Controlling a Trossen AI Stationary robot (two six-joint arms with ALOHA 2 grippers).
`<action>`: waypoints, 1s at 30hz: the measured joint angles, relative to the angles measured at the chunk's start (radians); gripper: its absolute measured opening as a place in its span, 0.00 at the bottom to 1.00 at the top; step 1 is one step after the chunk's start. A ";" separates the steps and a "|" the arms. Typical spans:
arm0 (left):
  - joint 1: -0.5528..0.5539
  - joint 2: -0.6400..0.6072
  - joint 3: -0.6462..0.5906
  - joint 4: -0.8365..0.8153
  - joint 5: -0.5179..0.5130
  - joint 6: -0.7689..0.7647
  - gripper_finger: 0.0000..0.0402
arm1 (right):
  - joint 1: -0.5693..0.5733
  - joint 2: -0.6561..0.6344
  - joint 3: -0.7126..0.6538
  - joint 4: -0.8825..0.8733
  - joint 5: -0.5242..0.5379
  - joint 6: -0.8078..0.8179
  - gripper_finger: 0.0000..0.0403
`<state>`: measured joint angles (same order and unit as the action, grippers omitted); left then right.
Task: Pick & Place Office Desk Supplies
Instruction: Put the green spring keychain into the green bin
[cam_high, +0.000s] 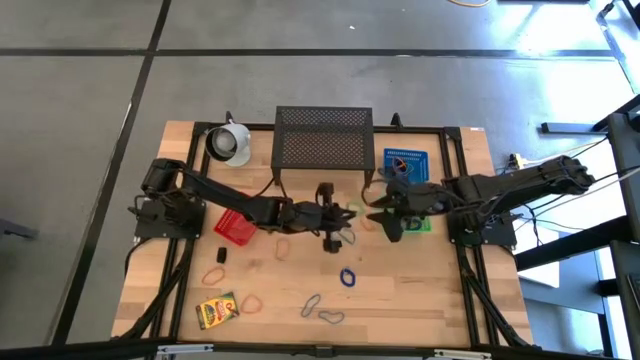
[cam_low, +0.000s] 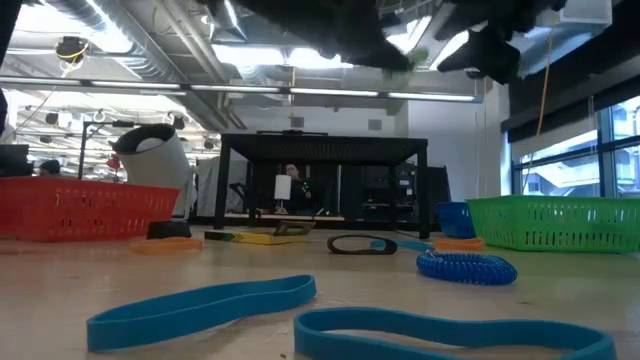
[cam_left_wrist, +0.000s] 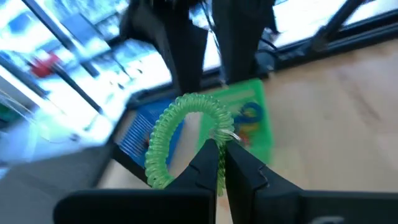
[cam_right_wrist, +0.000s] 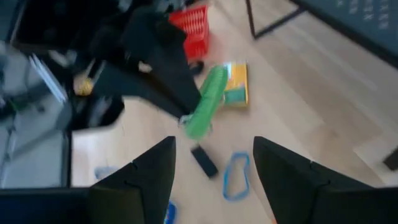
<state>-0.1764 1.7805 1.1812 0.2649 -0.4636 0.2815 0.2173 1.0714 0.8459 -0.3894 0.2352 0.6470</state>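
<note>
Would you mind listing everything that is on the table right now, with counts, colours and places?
black mesh shelf: one, black, far edge, middle
white mug: one, white, left of the shelf
red mesh basket: one, left side
blue mesh basket: one, right of the shelf
green mesh basket: one, right side, under the right arm
flat band loops: about seven, orange, red, grey, blue, front half
blue coiled loop: one, middle
small black block: one, near the red basket
yellow-green printed box: one, front left
green coiled loop: one, lifted above mid-table
left gripper: shut on the green coiled loop
right gripper: open, facing it
</note>
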 joint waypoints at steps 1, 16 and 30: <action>0.000 0.000 0.010 -0.003 -0.019 0.030 0.02 | -0.007 0.000 0.000 0.014 0.001 0.014 0.55; 0.012 0.000 0.045 0.011 -0.067 0.129 0.02 | -0.047 0.001 0.000 0.121 0.063 0.052 0.59; 0.047 -0.001 0.046 0.031 -0.006 0.143 0.02 | -0.073 0.001 0.000 0.121 0.063 0.054 0.09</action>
<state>-0.1293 1.7794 1.2270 0.2957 -0.4692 0.4248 0.1448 1.0721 0.8459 -0.2683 0.2985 0.7015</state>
